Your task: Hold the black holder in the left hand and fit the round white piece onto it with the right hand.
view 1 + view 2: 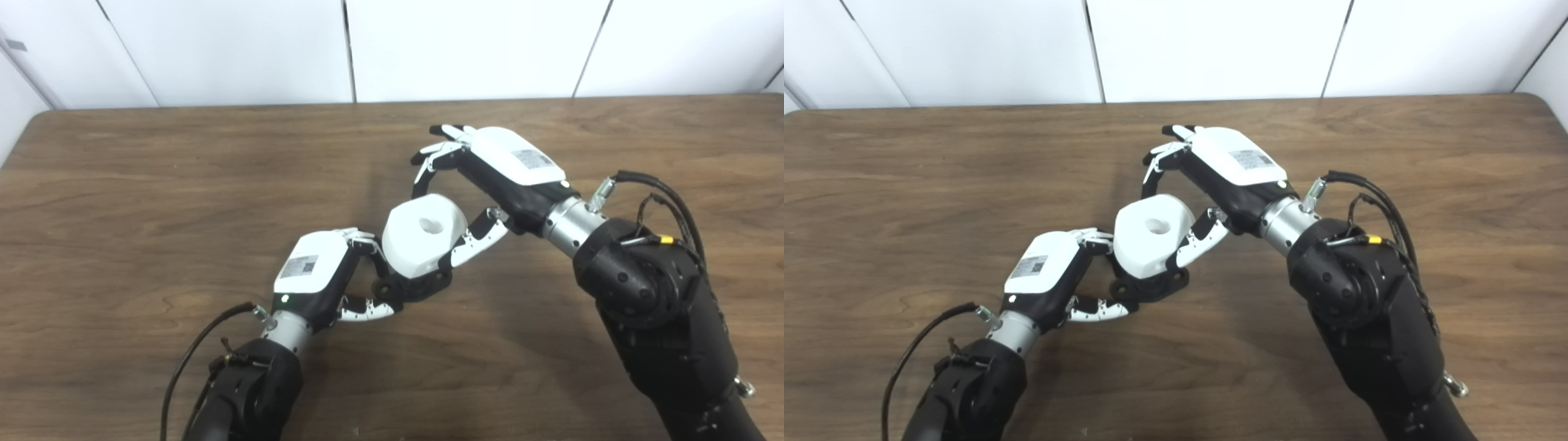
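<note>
You are at the fitting step: your left hand grips the black holder, your right hand clasps the round white piece atop it. Next, press it squarely down.

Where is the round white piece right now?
Near the table's middle in both eye views, the round white piece sits on the black holder, between the left hand and the right hand, whose fingers bracket it.
</note>
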`<action>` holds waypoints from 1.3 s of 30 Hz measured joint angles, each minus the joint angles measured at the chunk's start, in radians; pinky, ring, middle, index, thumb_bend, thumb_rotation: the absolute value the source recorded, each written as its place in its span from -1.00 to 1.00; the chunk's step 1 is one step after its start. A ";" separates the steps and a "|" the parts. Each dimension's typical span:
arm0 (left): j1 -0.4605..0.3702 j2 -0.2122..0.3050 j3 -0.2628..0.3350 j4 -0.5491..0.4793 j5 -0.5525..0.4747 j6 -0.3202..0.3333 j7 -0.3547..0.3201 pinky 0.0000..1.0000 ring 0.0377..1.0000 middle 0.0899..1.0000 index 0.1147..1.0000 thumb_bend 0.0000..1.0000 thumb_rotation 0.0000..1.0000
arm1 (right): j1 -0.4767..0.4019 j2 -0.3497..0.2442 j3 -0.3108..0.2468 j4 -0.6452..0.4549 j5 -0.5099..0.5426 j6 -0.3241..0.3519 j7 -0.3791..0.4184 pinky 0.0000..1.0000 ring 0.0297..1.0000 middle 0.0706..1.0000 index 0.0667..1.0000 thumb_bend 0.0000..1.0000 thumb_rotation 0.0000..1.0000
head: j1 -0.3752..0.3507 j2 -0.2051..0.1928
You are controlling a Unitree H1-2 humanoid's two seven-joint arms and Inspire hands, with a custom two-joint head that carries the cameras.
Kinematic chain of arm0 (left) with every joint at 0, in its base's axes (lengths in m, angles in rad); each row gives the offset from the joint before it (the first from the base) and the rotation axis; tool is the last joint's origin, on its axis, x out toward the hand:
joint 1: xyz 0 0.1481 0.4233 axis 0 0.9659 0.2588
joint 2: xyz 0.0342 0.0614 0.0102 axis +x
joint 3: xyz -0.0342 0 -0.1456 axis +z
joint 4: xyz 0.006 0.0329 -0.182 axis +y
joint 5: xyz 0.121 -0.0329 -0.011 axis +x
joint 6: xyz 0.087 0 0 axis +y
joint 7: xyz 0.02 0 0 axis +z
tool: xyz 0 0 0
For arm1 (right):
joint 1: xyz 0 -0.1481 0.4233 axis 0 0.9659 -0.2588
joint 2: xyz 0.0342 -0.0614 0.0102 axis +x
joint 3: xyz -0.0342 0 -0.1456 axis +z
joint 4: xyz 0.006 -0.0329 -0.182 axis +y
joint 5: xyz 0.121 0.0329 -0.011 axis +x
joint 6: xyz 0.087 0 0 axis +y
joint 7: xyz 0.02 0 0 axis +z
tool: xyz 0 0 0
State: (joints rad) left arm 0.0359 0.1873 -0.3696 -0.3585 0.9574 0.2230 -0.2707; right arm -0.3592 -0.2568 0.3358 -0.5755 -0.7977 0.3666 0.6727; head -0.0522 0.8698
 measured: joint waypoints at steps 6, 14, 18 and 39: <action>0.001 -0.001 0.002 0.000 -0.002 0.000 0.000 0.71 0.71 0.51 -0.16 0.04 -0.89 | -0.001 0.000 0.007 -0.002 -0.004 0.000 0.014 0.98 0.93 0.59 -0.11 0.05 -0.72 | 0.000 0.005; 0.003 -0.004 0.003 0.000 -0.002 0.001 -0.002 0.72 0.71 0.52 -0.16 0.04 -0.89 | -0.001 0.000 0.016 -0.001 -0.004 -0.001 0.022 0.96 0.91 0.58 -0.11 0.05 -0.73 | 0.000 0.011; 0.003 -0.006 0.005 0.000 -0.002 0.000 -0.002 0.71 0.70 0.52 -0.16 0.04 -0.89 | -0.001 0.000 0.024 -0.001 -0.004 -0.001 0.033 0.96 0.91 0.58 -0.11 0.05 -0.73 | 0.000 0.012; 0.001 -0.009 0.007 -0.001 0.002 0.002 -0.006 0.70 0.70 0.51 -0.16 0.04 -0.89 | 0.011 -0.002 0.044 0.020 -0.043 -0.029 0.031 1.00 0.93 0.60 -0.11 0.05 -0.73 | -0.012 0.021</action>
State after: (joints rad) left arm 0.0374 0.1786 -0.3628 -0.3595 0.9589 0.2245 -0.2769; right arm -0.3480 -0.2590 0.3802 -0.5553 -0.8407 0.3374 0.7040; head -0.0644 0.8912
